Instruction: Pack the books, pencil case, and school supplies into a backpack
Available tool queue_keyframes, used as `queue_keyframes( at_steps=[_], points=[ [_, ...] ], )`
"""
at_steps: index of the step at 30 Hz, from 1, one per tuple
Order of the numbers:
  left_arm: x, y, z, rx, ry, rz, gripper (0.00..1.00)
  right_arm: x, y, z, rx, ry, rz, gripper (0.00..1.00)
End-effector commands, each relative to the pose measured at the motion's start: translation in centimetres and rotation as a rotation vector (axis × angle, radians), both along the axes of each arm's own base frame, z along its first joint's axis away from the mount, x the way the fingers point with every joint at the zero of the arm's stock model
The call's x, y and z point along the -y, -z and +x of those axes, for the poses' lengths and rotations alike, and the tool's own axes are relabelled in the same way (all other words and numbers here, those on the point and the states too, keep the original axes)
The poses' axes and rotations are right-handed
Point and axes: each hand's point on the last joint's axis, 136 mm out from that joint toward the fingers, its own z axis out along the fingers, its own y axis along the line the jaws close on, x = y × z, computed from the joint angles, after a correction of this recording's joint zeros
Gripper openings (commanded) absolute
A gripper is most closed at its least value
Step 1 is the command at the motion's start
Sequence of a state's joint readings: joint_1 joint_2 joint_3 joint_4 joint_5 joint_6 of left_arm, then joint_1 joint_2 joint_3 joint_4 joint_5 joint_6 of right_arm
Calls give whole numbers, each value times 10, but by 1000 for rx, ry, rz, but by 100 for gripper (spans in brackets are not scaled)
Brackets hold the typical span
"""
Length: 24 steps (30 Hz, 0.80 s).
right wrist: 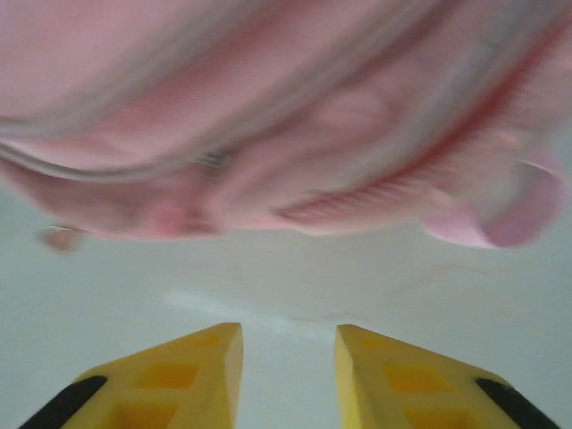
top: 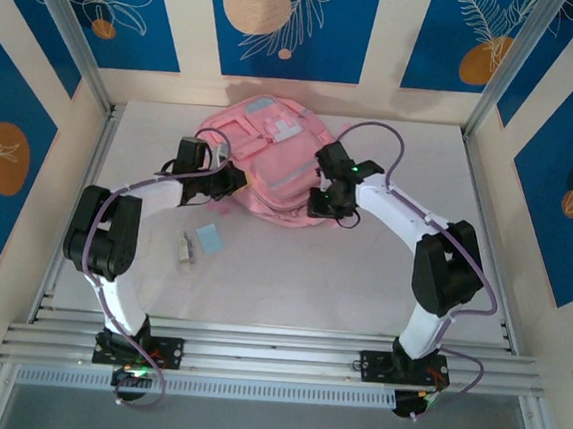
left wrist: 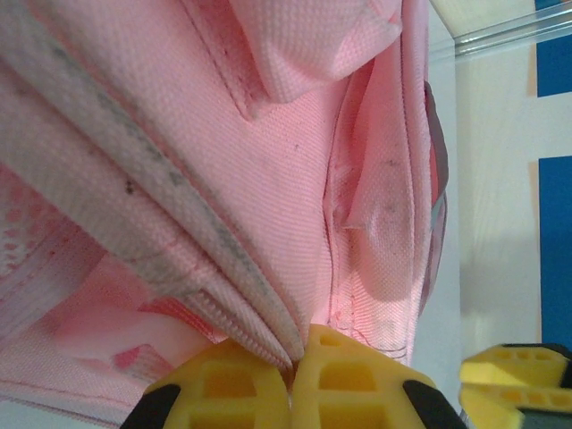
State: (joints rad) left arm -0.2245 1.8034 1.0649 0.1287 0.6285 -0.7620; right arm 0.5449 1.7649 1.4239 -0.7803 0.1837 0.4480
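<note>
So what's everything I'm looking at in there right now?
backpack: one, pink with grey-blue trim, far middle of the table
light-blue square: one, light blue, flat on the table in front of the backpack, to its left
white oblong piece: one, whitish, just left of the square
table: one, white
wall panels: several, blue with orange discs, around the table
arms: two, white and black, at the near edge
left gripper: one, yellow fingers, shut on a fold of the backpack
right gripper: one, yellow fingers, open above the table beside the backpack
</note>
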Motion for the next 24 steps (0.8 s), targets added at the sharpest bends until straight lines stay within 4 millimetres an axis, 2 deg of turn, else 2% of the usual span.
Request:
queue_keyframes(
  at_steps=[1, 4, 8, 14, 17, 20, 22, 24],
  points=[
    [0, -30, 2, 84, 9, -37, 0, -30, -2, 4, -11, 2, 35, 36],
    [1, -31, 3, 87, 9, -42, 0, -44, 6, 8, -20, 12, 18, 40],
    [2, -33, 3, 91, 12, -46, 0, -51, 19, 13, -19, 18, -46, 44],
    [2, -33, 3, 92, 14, -46, 0, -46, 37, 15, -4, 10, -171, 44],
    [2, -33, 3, 91, 12, -44, 0, -38, 44, 16, 6, 3, -238, 40],
    [1, -34, 4, 94, 10, -42, 0, -33, 49, 20, 29, 1, -281, 30],
    [1, -34, 4, 92, 9, -42, 0, -28, 53, 24, 33, 2, -312, 18],
    [2, -34, 3, 91, 10, -43, 0, -22, 57, 27, 41, 2, -358, 17]
  ],
)
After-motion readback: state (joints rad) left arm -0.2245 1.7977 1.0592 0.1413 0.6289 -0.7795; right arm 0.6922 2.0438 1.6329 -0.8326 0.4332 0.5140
